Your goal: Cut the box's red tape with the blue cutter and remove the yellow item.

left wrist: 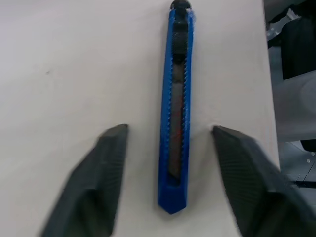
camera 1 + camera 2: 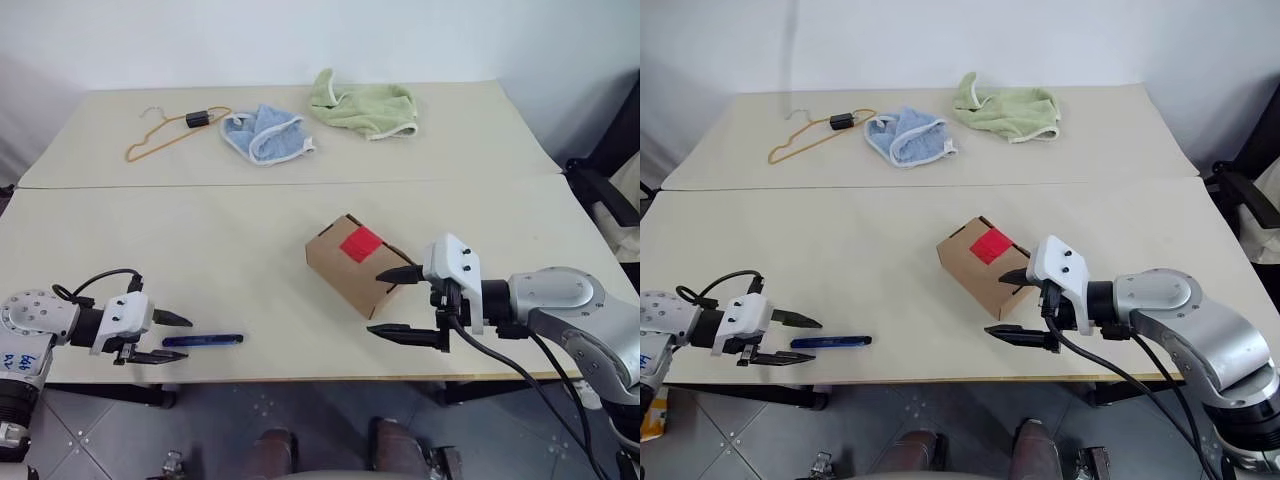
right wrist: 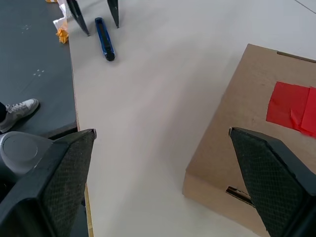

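Pincers both gape. Left pincer (image 2: 172,338) straddles the blue cutter (image 2: 203,341) untouched; right pincer (image 2: 397,303) waits at the box's (image 2: 345,268) four o'clock, red tape (image 2: 360,243) intact.

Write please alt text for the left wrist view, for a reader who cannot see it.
A blue cutter lies flat on the pale table, between the two black fingers of the open left end effector, which do not touch it.
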Action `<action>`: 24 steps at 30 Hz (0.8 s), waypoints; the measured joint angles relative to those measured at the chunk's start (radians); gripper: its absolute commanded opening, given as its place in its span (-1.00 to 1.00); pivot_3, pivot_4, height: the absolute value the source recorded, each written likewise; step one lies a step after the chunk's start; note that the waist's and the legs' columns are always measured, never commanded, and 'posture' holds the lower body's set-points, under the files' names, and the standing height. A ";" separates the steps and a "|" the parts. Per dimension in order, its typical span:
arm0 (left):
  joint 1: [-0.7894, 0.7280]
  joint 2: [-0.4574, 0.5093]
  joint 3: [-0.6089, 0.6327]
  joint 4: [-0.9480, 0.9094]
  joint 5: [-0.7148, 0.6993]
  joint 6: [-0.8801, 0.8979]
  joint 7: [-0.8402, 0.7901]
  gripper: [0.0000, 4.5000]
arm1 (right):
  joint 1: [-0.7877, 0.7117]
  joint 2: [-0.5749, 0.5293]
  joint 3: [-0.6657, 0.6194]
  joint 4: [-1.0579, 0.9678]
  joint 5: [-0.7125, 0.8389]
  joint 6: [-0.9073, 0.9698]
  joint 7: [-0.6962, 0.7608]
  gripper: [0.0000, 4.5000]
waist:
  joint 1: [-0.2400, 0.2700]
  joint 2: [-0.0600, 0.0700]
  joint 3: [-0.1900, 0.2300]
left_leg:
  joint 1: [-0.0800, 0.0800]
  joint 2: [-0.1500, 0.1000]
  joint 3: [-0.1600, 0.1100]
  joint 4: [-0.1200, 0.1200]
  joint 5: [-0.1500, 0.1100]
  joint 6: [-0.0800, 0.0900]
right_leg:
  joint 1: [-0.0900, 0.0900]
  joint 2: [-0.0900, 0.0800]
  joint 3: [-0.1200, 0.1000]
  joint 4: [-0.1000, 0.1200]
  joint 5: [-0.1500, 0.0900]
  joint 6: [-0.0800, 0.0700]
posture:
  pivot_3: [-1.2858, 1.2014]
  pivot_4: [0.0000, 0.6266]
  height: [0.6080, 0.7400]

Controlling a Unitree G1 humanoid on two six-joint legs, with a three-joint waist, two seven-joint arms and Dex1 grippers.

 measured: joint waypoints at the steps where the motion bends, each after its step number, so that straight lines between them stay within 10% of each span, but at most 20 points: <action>1: 0.004 0.000 0.003 0.000 0.000 0.000 0.000 -0.32 | 0.000 0.000 0.000 0.000 0.000 0.000 0.000 1.00 | 0.000 0.000 0.000 | 0.001 0.001 0.001 0.000 0.000 0.000 | 0.000 0.001 0.000 0.000 0.000 0.000 | 0.03 -0.52 1.00; 5: 0.023 0.001 0.018 -0.010 0.000 0.000 0.000 -0.80 | 0.000 0.000 0.000 0.000 0.000 0.000 0.001 1.00 | 0.002 0.000 0.000 | 0.003 0.004 0.003 0.000 -0.002 -0.001 | 0.001 0.004 0.003 0.000 0.000 -0.001 | 0.03 -0.52 1.00; 24: 0.016 -0.081 0.015 -0.152 0.087 -0.068 0.127 -0.82 | -0.130 0.079 0.006 -0.005 0.021 0.055 -0.065 1.00 | 0.036 0.006 0.000 | 0.004 0.007 0.006 0.001 -0.004 -0.002 | 0.001 0.007 0.006 -0.004 0.000 -0.004 | 0.03 -0.52 1.00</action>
